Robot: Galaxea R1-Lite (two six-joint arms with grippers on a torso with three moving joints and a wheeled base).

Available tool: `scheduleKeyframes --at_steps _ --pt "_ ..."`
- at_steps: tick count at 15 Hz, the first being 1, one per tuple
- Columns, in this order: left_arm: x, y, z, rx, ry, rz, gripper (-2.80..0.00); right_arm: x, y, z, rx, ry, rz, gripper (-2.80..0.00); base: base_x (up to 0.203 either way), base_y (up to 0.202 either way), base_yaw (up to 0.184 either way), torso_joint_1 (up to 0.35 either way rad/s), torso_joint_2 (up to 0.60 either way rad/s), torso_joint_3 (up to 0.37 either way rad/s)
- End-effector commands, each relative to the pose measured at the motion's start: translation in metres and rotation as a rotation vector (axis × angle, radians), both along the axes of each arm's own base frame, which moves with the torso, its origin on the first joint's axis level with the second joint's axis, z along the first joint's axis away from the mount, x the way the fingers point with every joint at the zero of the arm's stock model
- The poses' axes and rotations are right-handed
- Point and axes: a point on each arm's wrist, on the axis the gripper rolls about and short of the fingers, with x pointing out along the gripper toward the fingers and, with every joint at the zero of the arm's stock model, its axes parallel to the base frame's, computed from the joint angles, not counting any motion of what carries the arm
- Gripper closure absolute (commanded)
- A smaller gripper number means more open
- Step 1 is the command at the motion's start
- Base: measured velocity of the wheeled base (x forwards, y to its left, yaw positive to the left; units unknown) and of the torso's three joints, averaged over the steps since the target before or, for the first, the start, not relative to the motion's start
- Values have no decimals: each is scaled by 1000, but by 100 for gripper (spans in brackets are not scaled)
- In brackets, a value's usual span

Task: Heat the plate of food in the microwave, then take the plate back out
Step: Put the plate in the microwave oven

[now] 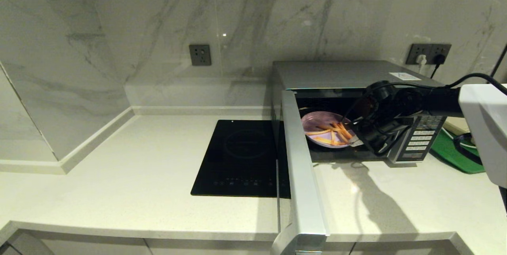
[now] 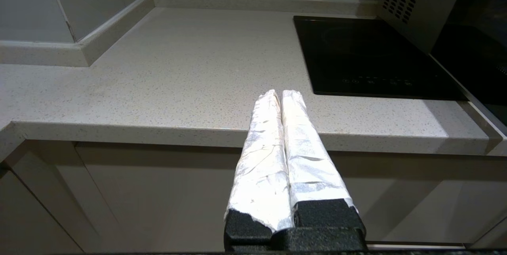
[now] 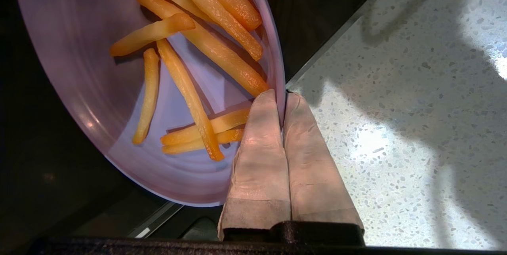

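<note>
**Plate pinched at the microwave mouth**

The counter (image 1: 119, 183) fills the lower half of the head view, with marble wall above it. The microwave (image 1: 340, 75) sits right of centre, its door (image 1: 301, 168) swung wide open and running down toward the bottom edge. Left of the door, a black cooktop (image 1: 241, 156) lies flat on the counter. The button panel (image 1: 422, 140) shows at the oven's right side, and a green tray (image 1: 455, 154) lies beyond it at the right edge. Two wall sockets (image 1: 200, 54) are set in the marble, one upper centre, one upper right with plugs in it.

The right arm reaches in from the right edge across the oven opening, partly covering the panel. The plate (image 1: 323, 126) sits in the oven mouth, tilted, just left of the arm. In the right wrist view the right gripper (image 3: 283, 98) is pinching the plate (image 3: 119, 69) rim near its edge: one finger inside, lying over a few food sticks (image 3: 206, 45), one outside.

The left gripper (image 2: 281, 96) is held higher than the counter top, its taped fingers pressed together with nothing between them
</note>
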Motion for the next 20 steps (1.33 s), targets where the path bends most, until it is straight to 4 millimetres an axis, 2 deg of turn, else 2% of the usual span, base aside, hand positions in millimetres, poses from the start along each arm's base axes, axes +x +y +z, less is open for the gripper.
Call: scheduleKeyframes --at_steps 1,20 --pt "0 0 0 -1 -1 0 0 -2 0 6 4 -10 -3 0 0 0 0 0 0 0" --pt "0 0 0 3 -1 0 0 -3 0 10 -1 -19 7 0 0 0 0 0 0 0"
